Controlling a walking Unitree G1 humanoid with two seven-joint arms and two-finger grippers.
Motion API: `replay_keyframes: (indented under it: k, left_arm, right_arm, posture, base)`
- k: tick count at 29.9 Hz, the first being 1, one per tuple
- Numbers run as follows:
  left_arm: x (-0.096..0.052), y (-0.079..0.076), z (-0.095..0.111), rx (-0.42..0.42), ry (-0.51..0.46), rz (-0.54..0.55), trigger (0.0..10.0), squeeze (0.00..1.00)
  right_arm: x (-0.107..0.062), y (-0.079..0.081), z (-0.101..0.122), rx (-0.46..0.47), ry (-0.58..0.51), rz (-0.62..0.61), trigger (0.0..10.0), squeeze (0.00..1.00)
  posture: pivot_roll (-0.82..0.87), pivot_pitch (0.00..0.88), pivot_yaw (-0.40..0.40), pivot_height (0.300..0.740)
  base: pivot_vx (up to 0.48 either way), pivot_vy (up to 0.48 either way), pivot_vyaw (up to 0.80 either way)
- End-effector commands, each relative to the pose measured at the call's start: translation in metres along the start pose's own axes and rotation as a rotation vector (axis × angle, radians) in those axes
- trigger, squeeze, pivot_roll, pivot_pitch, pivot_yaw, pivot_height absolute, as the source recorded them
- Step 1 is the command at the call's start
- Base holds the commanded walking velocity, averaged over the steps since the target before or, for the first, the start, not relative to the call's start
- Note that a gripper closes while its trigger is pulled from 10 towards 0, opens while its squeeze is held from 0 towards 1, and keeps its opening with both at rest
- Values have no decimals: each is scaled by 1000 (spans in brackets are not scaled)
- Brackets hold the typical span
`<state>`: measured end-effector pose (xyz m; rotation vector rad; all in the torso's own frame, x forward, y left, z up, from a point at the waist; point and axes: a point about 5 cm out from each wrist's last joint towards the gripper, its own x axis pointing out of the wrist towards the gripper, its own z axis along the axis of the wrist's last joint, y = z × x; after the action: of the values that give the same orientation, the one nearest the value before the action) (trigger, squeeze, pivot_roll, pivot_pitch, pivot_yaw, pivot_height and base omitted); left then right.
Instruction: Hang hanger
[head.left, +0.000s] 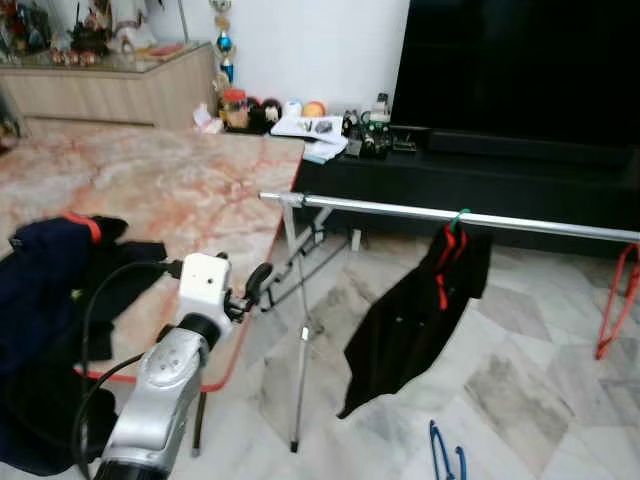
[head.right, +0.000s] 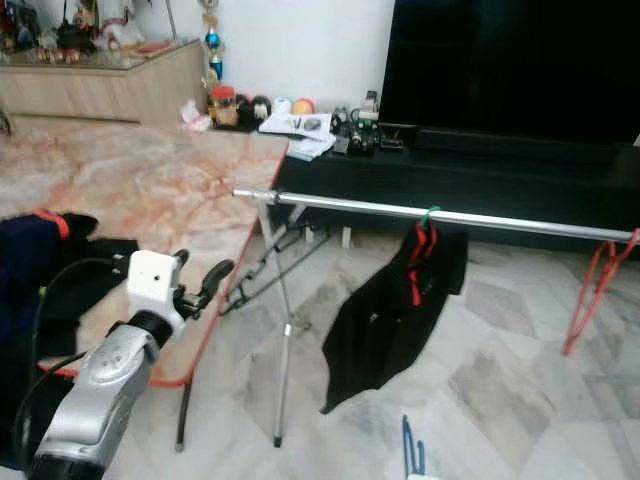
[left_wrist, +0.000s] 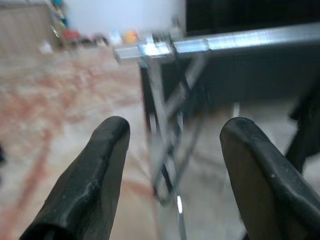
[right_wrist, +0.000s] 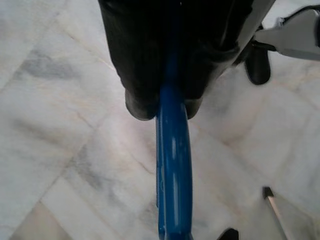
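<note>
Blue hanger (right_wrist: 173, 165) — pinched in right end effector (right_wrist: 162, 107)

My left gripper (head.left: 258, 283) sits lower left of the frame over the table (head.left: 180, 180) edge, the rail (head.left: 450, 214) crossing mid-frame to the right with a garment (head.left: 420, 310) hanging from it.

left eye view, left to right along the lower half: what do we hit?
dark clothes on the table → left gripper, open, raised over the table edge → rack's tripod leg → black garment hanging on the rail → blue hanger → red hanger at the rail's far end
</note>
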<state>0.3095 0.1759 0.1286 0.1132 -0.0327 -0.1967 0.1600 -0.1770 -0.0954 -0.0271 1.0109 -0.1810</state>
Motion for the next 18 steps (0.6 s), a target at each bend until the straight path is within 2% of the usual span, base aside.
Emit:
replay_keyframes:
  k: [1,3,10,15,16,18]
  left_arm:
    - [-4,-5,-22,13,96,-36,10000,0]
    - [-5,-5,-26,20,112,-39,10000,0]
    - [-34,-7,-91,40,366,-95,10000,0]
    - [-44,-13,-113,83,455,-139,10000,0]
    - [-50,-14,-127,103,511,-125,10000,0]
    - [-54,-14,-133,100,539,-104,10000,0]
  right_arm:
    - [0,-5,0,19,0,-8,10000,0]
    - [0,-5,0,19,0,-9,10000,0]
    - [1,-19,0,19,-2,-24,10000,0]
    - [1,-20,-1,15,0,-24,10000,0]
    - [1,-20,-1,13,0,-24,10000,0]
    - [1,-21,-1,13,0,-24,10000,0]
  posture:
    - [60,0,24,740]
    - [59,0,24,740]
    - [51,0,21,740]
    - [50,0,20,740]
    - [43,0,20,740]
    - [38,0,20,740]
  base:
    - [0,0,0]
    - [0,0,0]
    - [0,0,0]
    - [0,0,0]
    - [0,0,0]
    - [0,-142,0]
